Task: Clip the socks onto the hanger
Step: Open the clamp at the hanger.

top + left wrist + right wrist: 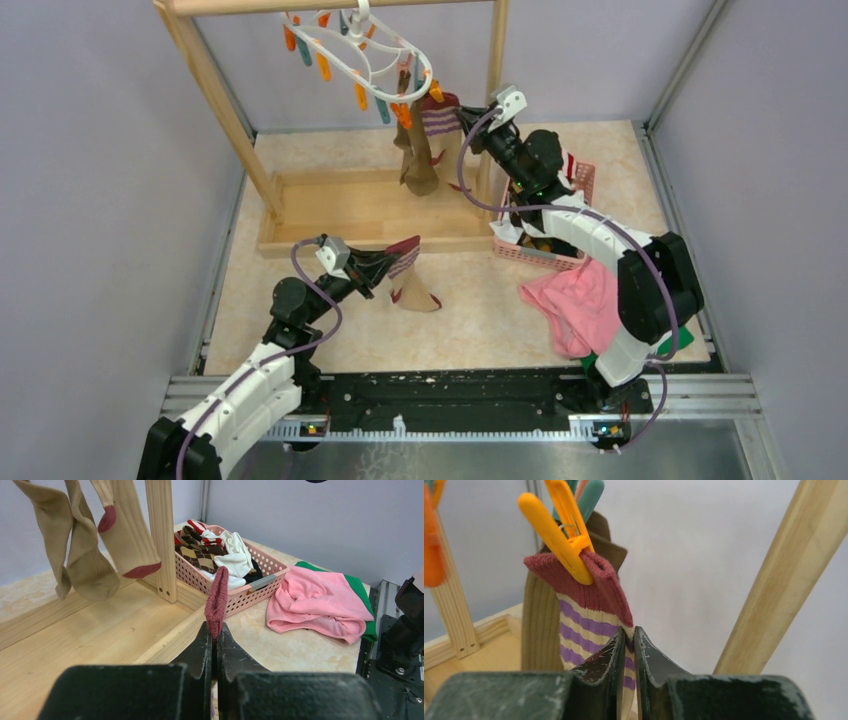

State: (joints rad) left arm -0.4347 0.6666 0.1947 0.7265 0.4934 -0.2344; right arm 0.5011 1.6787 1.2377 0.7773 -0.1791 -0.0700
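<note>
Left hand (214, 630) clamped shut on maroon-cuffed sock (217, 600); sock hung from it over worktop (470, 320), before wooden rack (215, 85). Right hand (626, 640) raised at hanger (372, 55). Its fingers nearly together, with edge of striped sock (589, 615) seen in narrow gap; grip not determinable. Striped sock pinned by yellow clip (558, 535), beside olive socks (418, 165). Spare socks (202, 557) piled in pink basket (250, 587).

Three socks (420, 150) beneath the white hanger (365, 55)

Wooden rack frame (160, 535), pink basket (246, 593), pink cloth (320, 602) over green cloth (359, 584)
</note>
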